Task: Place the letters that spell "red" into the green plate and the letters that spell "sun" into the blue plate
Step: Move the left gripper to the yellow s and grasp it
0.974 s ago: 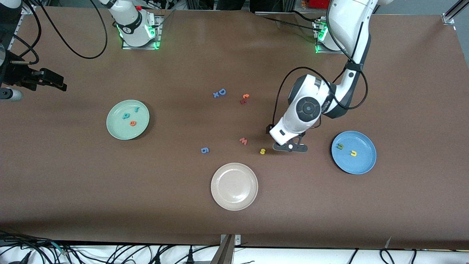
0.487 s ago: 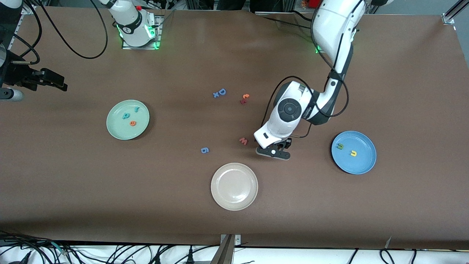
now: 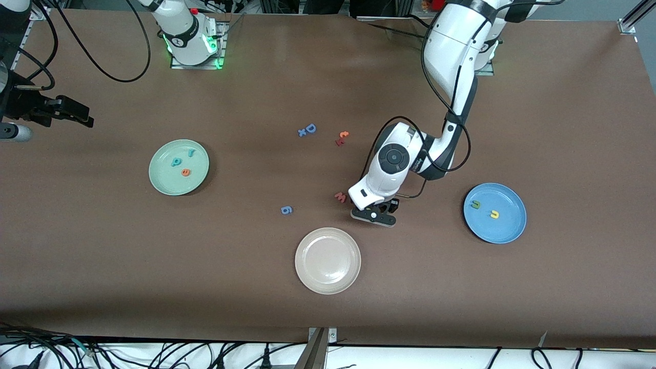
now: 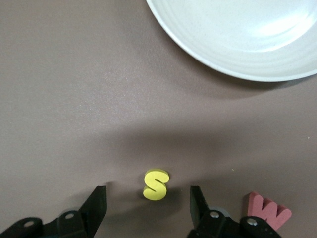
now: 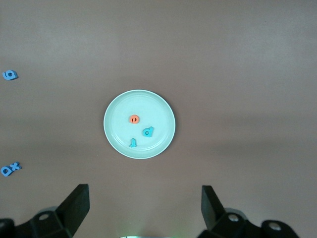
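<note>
A yellow "s" point(image 4: 156, 185) lies flat on the brown table between the fingers of my left gripper point(image 4: 147, 199), which is open and touches nothing. In the front view that gripper point(image 3: 373, 215) is low over the table and hides the "s". The blue plate point(image 3: 507, 228) holds a dark green "n" point(image 3: 476, 205) and a yellow "u" point(image 3: 494, 214). The green plate point(image 3: 160, 177) holds a teal "r" point(image 3: 191, 152), a teal "d" point(image 3: 176, 162) and an orange "e" point(image 3: 185, 172). My right gripper point(image 5: 144, 201) waits open, high over the table by the green plate point(image 5: 114, 106).
A red "w" point(image 3: 341, 197) lies right beside the left gripper. The beige-white plate point(image 3: 307, 279) sits nearer the camera. A blue "6" point(image 3: 286, 209), a blue "D" with an "x" point(image 3: 307, 129) and two small orange-red pieces point(image 3: 342, 138) lie mid-table.
The left arm has swung from beside the yellow "s" toward the right arm's end, coming down over it. Its jaws have narrowed somewhat. The right arm has not moved.
</note>
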Robot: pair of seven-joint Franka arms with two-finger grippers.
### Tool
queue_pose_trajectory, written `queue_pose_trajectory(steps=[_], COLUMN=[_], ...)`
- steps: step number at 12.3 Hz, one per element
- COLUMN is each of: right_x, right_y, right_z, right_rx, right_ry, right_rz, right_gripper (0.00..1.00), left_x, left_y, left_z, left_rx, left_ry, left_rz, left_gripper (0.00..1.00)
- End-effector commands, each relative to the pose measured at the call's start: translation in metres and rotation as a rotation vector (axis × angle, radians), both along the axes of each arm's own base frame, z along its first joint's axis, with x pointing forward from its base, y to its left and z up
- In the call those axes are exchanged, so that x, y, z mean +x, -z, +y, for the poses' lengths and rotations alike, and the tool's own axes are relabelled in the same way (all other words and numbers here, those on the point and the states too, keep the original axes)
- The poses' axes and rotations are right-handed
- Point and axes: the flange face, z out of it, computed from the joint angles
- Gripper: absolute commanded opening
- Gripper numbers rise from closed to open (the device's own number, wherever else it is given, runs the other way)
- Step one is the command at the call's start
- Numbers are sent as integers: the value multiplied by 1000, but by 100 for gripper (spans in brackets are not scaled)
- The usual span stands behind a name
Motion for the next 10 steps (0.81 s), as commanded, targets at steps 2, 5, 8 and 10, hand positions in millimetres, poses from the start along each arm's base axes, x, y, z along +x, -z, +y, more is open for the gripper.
queue_pose_trajectory(steps=[2, 5, 8, 10], right_x=[-1, -2, -2, -3], right_y=[-3, -4, -3, -4], right_z=[-2, -2, -2, -2], right_rx=[5, 2, 5, 4], right_ry=[-4, -4, -2, -4], right_rz=[10, 9, 16, 17], right_gripper=[100, 100, 100, 100], left_x=[7, 8, 3, 3], left_y=[-1, 3, 11, 13], left_z=[-3, -4, -8, -7], left_rx=[13, 3, 10, 13], left_ry=[27, 29, 38, 39], left_rz=[-30, -55, -47, -45], left_gripper=[63, 57, 56, 52])
